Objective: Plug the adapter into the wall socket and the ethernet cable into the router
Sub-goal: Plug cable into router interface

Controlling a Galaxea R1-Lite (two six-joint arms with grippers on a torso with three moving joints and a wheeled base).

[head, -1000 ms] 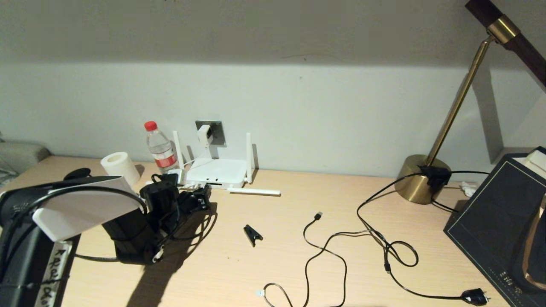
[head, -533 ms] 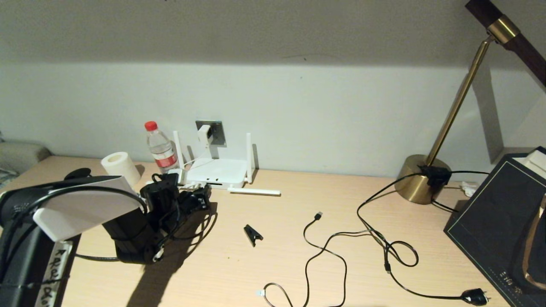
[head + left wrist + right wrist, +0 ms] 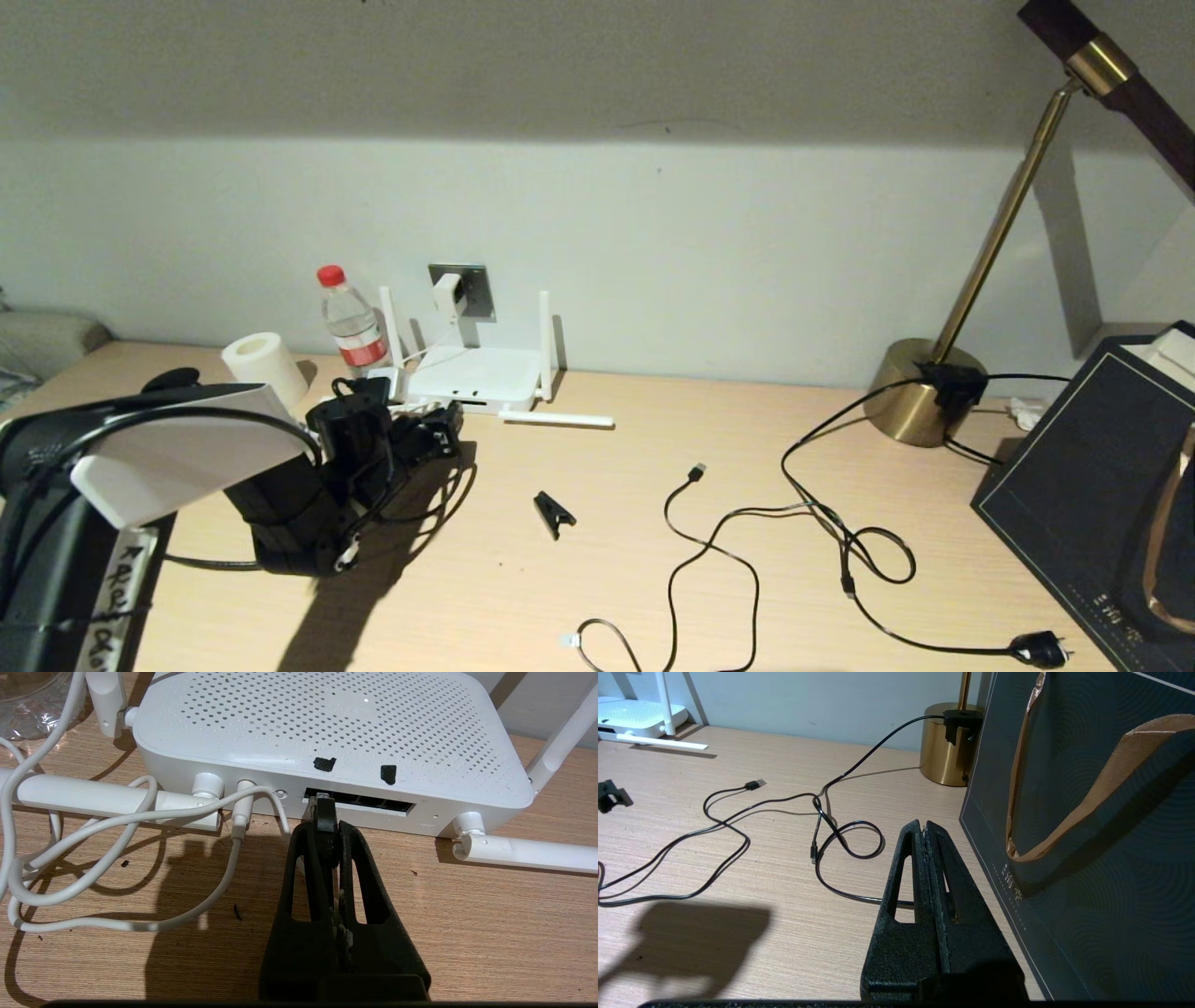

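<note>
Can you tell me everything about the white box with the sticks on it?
That is the router, a flat white plastic box lying on the wooden desk against the wall, under the wall socket. Its top is dotted with tiny holes and has two small black marks. Thin white stick antennas poke from its corners: two stand up, two lie flat on the desk. One white cord plugs into its near side. Beside it is a long dark port slot, where the left claw holds the ethernet cable plug at the opening.
</note>
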